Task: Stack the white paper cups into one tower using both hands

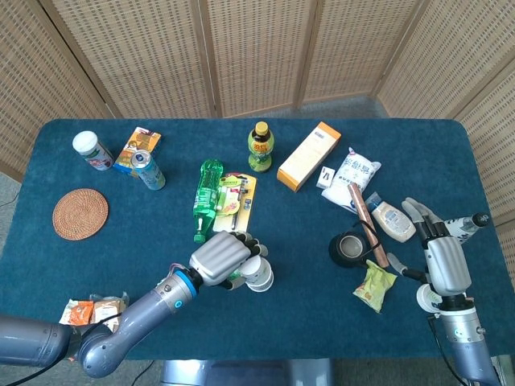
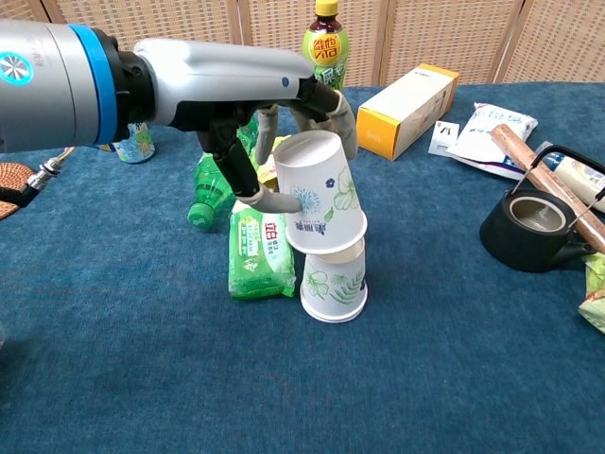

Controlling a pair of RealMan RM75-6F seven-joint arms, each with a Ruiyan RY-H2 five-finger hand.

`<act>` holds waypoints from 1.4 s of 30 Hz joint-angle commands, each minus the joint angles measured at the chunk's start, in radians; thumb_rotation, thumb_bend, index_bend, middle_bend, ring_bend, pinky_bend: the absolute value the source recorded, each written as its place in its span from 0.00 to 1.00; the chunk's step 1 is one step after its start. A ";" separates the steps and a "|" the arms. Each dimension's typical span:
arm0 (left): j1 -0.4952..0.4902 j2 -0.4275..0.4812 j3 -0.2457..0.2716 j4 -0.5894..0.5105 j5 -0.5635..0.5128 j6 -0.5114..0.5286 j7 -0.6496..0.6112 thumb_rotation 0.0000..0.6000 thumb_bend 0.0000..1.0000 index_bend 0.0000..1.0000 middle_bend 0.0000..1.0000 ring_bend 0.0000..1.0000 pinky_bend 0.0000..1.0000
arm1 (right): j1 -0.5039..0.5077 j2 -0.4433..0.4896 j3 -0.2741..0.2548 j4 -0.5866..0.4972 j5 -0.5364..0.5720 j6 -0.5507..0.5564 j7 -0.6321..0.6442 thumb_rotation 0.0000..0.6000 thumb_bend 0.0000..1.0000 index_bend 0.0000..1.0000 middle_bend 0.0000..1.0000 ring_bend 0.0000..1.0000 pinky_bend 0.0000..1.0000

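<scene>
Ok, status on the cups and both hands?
Left hand holds upper cup, partly seated over lower cup. Right hand open, idle by the kettle. Green packet beside the stack, not blocking.

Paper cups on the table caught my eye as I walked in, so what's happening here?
The robot is stacking them. Its left hand holds one upturned white paper cup and is setting it over a second cup standing upside down beside a green packet. The right hand rests apart, fingers spread, holding nothing.
</scene>
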State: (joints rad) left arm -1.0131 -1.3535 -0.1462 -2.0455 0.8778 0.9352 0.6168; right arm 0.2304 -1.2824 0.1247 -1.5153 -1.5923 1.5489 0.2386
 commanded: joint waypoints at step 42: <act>-0.062 -0.017 0.073 -0.016 -0.076 0.146 0.080 1.00 0.36 0.08 0.00 0.00 0.28 | -0.002 0.004 0.005 0.005 0.005 -0.002 0.012 1.00 0.28 0.06 0.10 0.11 0.21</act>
State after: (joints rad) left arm -1.1033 -1.4026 -0.0837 -2.0367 0.7694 1.0565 0.7217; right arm 0.2286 -1.2790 0.1297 -1.5098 -1.5869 1.5469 0.2509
